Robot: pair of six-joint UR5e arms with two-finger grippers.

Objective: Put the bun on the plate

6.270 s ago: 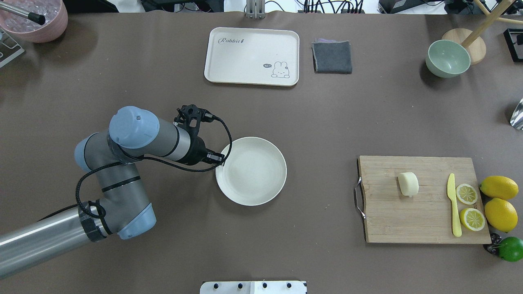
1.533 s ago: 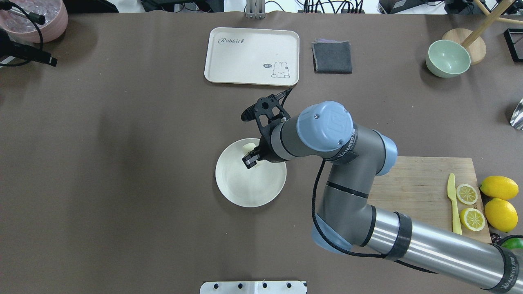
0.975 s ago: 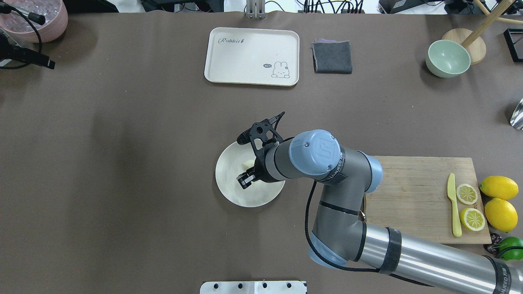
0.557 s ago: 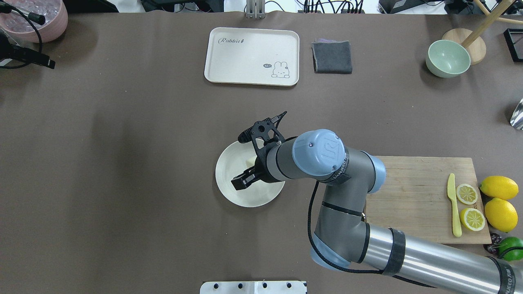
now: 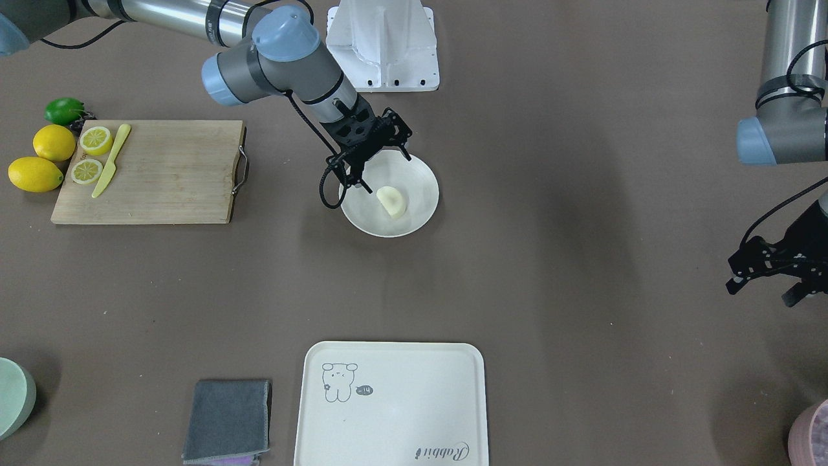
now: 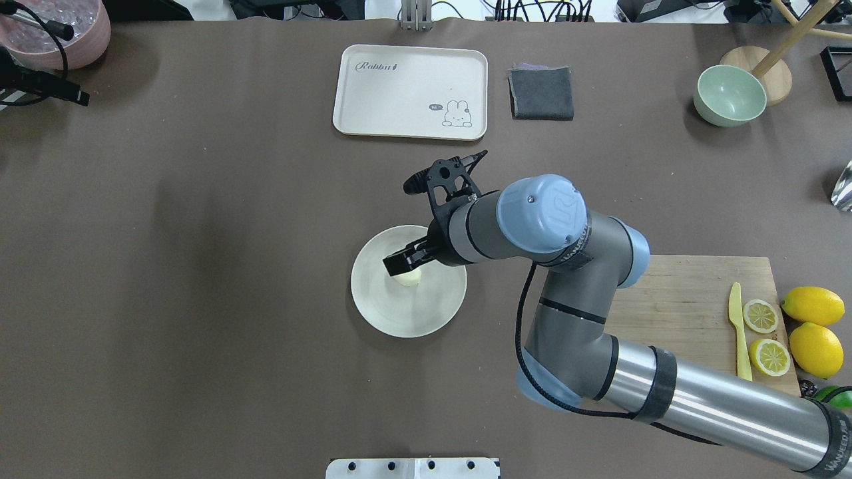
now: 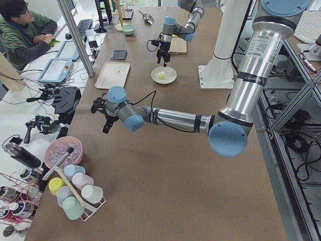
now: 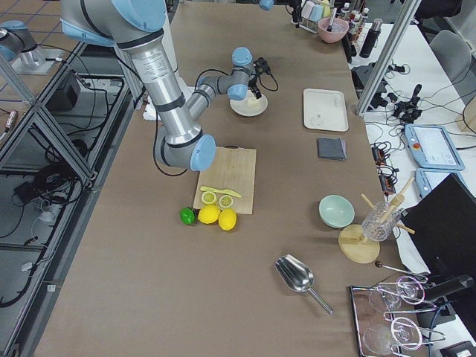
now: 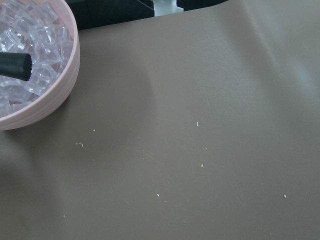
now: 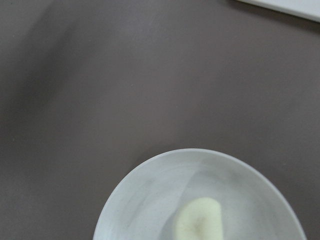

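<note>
**Bun lies free on plate**

The bun (image 5: pixel 391 201) rests near the middle of the plate (image 5: pixel 422 189), under the right jaws, which hang spread and empty, apart from it. Its long axis runs diagonally, one end toward the jaws.

A robotics lab, plainly: two arms (image 7: pixel 175 118) over a brown-covered table (image 6: pixel 200 299), aluminium framing (image 7: pixel 75 35), cables (image 6: pixel 532 9), a person (image 7: pixel 22 30) at a desk with tablets (image 7: pixel 55 69), and kitchen props such as a cutting board (image 6: pixel 672 319) and lemons (image 6: pixel 815 349).
</note>
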